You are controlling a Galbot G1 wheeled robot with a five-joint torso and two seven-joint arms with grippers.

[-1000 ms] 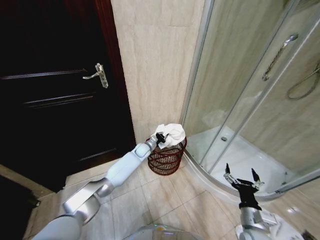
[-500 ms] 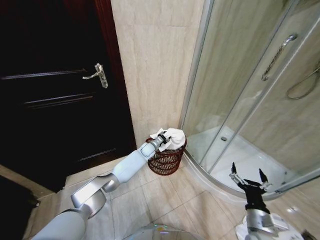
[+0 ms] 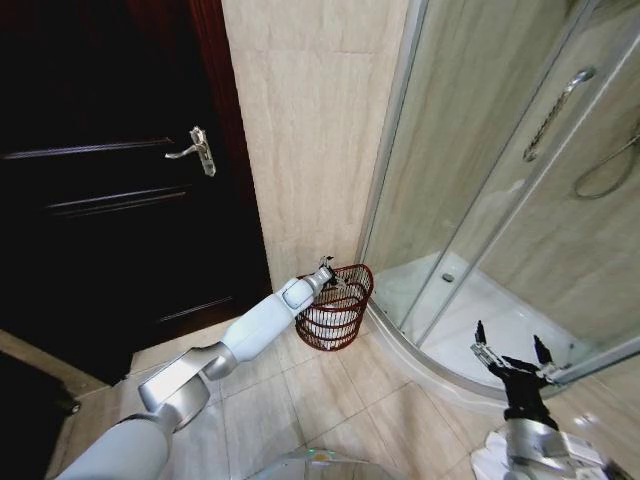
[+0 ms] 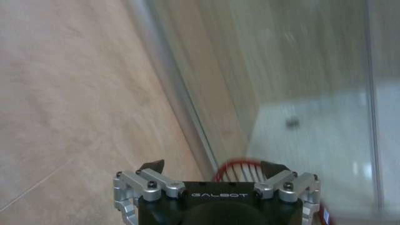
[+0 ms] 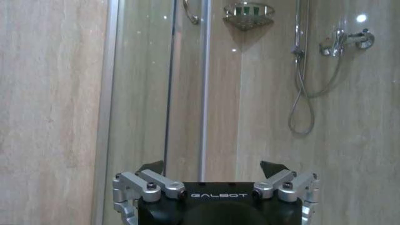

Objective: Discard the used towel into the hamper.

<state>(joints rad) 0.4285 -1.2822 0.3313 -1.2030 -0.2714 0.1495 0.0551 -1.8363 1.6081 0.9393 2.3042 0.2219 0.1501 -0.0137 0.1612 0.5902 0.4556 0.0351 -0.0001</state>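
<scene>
Towel gone from left pincer [image 3: 327,266], now released above rim of hamper [image 3: 335,310]. Hamper upright on tiled floor [image 3: 300,400], mouth up, beside shower enclosure [image 3: 480,200]. Right pincer [image 3: 511,349] spread, idle.

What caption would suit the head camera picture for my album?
Left gripper open at the rim of the hamper, white towel inside; right gripper open, idle near the shower enclosure.

Spread fingers [image 4: 151,166] above hamper [image 4: 240,168]
</scene>
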